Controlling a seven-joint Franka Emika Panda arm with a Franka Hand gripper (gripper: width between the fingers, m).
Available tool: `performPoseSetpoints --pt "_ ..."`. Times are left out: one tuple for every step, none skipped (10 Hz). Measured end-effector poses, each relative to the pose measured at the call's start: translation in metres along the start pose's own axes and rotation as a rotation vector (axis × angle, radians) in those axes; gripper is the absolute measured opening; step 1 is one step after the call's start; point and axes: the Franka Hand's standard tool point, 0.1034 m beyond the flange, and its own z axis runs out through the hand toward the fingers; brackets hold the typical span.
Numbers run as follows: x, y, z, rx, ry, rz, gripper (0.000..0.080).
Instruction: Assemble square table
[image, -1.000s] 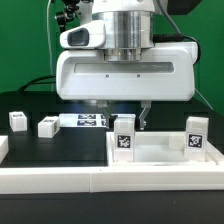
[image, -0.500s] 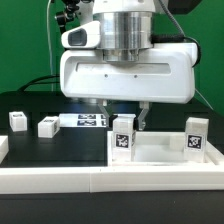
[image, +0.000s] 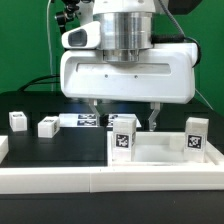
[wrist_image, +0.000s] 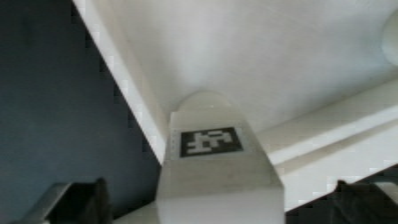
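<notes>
Nearest, past the front rail (image: 60, 178), the square table's slab (image: 160, 152) lies flat with a tagged leg (image: 123, 137) upright on its corner. The gripper (image: 126, 122) hangs over that leg, jaws spread wide and clear of it on either side. Behind lies the marker board (image: 88, 121).

Backdrop: flat green wall (image: 20, 50) behind, both sides.
Surface: matte black tabletop (image: 60, 150).
Front edge: long white plastic border rail (image: 50, 183).
</notes>
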Motion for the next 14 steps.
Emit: performPoseSetpoints --pt "-0.011 0.0 -0.005 0.0 -0.012 0.065 0.0645" --pt "-0.016 -0.002 -0.007 -0.001 -0.016 0.087 0.0648" --pt "-0.015 -0.001 -0.005 -0.002 -0.016 0.068 0.0648" --pt "-0.015 -0.001 -0.004 -0.003 -0.017 0.067 0.0649" --pt "-0.016 -0.002 -0.004 -0.003 -0.017 0.067 0.0649" --pt "-0.016 -0.001 -0.004 -0.003 -0.018 0.067 0.0649" --pt "-0.016 -0.001 -0.004 -0.004 -0.018 0.067 0.0649" --pt "-0.019 -0.002 -0.004 -0.005 -0.026 0.121 0.0649" --pt "-0.027 -0.002 -0.005 -0.013 -0.042 0.189 0.0649" --pt "-0.035 -0.003 -0.008 -0.015 -0.047 0.232 0.0649" --pt "-0.046 -0.001 -0.008 -0.02 -0.055 0.258 0.0649" --pt "-0.052 0.002 -0.005 -0.023 -0.06 0.258 0.0649" --pt "-0.051 0.001 -0.005 -0.023 -0.06 0.264 0.0649" --pt "-0.051 0.001 -0.004 -0.023 -0.061 0.265 0.0649"
